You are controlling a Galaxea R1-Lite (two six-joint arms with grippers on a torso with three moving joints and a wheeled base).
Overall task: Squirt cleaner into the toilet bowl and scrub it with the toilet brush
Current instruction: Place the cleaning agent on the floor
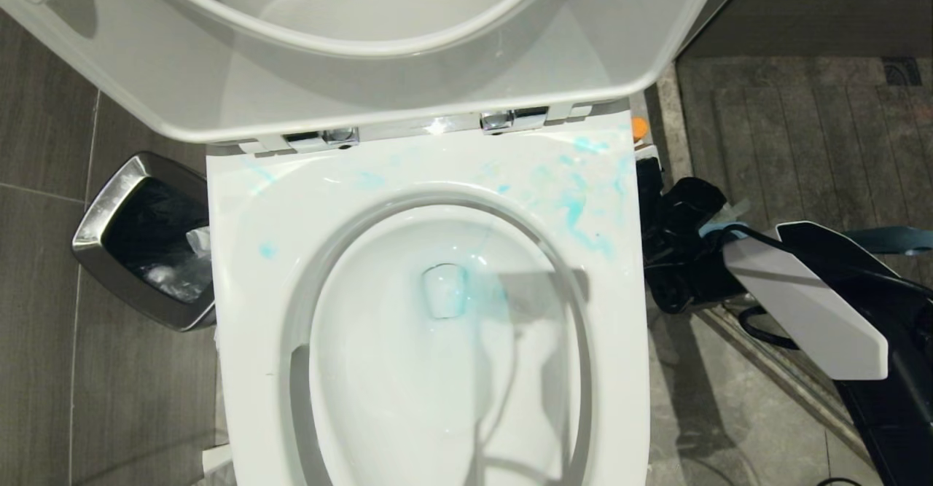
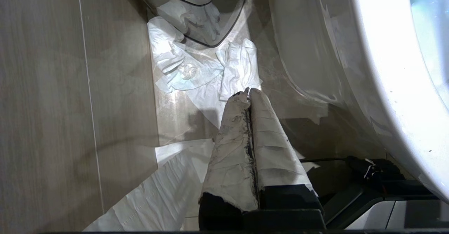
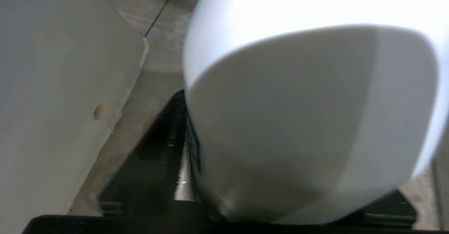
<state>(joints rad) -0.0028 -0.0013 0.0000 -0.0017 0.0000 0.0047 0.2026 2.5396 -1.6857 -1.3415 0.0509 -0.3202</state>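
The toilet bowl lies open below me, teal cleaner liquid pooled round its drain and smeared over the white seat. The cleaner, a white bottle with an orange cap, stands upright just right of the toilet. It fills the right wrist view, sitting inside my right gripper, which is low beside the toilet. My left gripper hangs shut and empty near the floor, left of the toilet, its fingers wrapped in white paper. A blue-grey handle of the toilet brush pokes out behind my right arm; its head is hidden.
The lid is raised at the back. A steel waste bin with a black liner stands left of the toilet, with crumpled tissue on the floor tiles before it. The toilet's outer wall is close beside the bottle.
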